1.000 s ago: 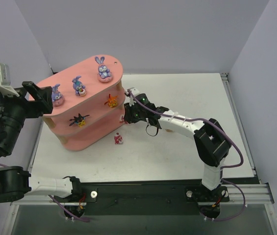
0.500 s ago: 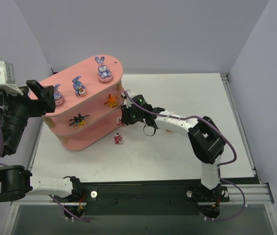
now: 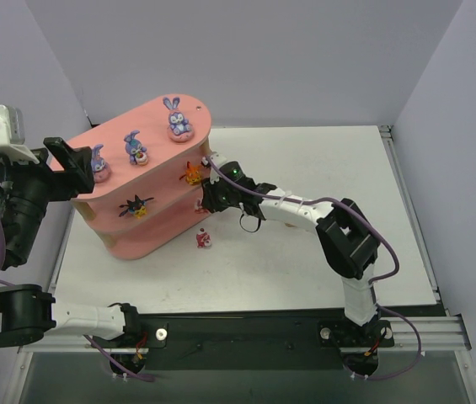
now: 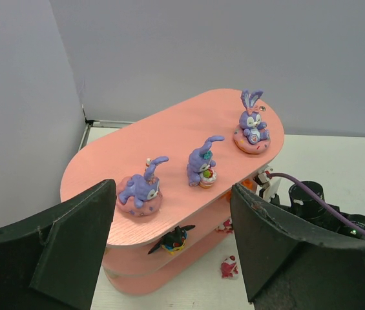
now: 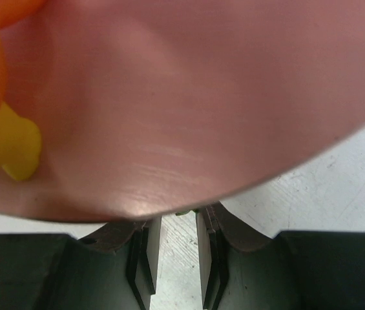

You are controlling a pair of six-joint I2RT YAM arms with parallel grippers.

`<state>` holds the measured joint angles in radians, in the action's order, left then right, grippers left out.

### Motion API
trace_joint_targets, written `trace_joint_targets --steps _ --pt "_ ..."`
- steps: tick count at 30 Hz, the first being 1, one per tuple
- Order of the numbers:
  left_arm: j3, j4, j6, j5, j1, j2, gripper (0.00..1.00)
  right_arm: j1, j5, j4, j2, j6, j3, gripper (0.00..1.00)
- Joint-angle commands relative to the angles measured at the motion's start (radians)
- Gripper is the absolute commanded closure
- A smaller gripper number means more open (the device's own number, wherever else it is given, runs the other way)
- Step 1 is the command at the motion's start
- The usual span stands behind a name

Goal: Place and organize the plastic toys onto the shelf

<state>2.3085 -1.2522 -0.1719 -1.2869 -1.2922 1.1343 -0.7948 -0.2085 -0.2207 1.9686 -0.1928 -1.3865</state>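
- Salmon-pink shelf [image 3: 149,139] carries 3 bunnies [image 3: 136,149] on top; 1 pink-red toy [image 3: 205,240] lies on the worktop [image 3: 305,160] in front.
- Left fingers [image 4: 72,239] spread wide, empty.
- Right fingers [image 5: 145,258] nearly together under the shelf's end; tips hidden, cannot tell if pinching.

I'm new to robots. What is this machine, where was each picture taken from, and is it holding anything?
Two robot arms are bolted at the near edge of a table, each ending in two-finger jaws. One picture looks down from above and behind them; the other two come from cameras on the wrists. On the table stands a pink three-tier shelf. Three purple bunnies sit on its top board, an orange figurine and a black-yellow spiky one on the board below; a small pink-red figurine rests on the table beside it. The left arm hovers at the shelf's end, jaws wide open and empty. The right arm reaches under a board; its jaws stand close together with tips hidden, so whether it holds a toy cannot be told.
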Motion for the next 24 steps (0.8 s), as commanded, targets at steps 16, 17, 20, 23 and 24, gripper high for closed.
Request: trace_joint_targets --steps 16,17,20,23,24 --pt "0.017 0.020 -0.003 -0.014 -0.001 -0.011 0.19 -0.049 0.093 -0.054 0.004 0.075 -0.040 0.53" --pt "0.015 0.020 -0.005 -0.014 -0.001 -0.011 0.19 -0.049 0.098 -0.055 0.000 0.069 -0.039 0.53" --pt "0.017 0.016 -0.009 -0.014 -0.001 -0.013 0.19 -0.049 0.109 -0.072 -0.016 0.055 -0.025 0.52" --pt "0.014 0.016 -0.011 -0.014 0.001 -0.015 0.19 -0.047 0.133 -0.103 -0.042 0.029 0.009 0.51" --pt "0.012 0.016 -0.011 -0.014 0.001 -0.016 0.19 -0.049 0.141 -0.108 -0.046 0.020 0.018 0.51"
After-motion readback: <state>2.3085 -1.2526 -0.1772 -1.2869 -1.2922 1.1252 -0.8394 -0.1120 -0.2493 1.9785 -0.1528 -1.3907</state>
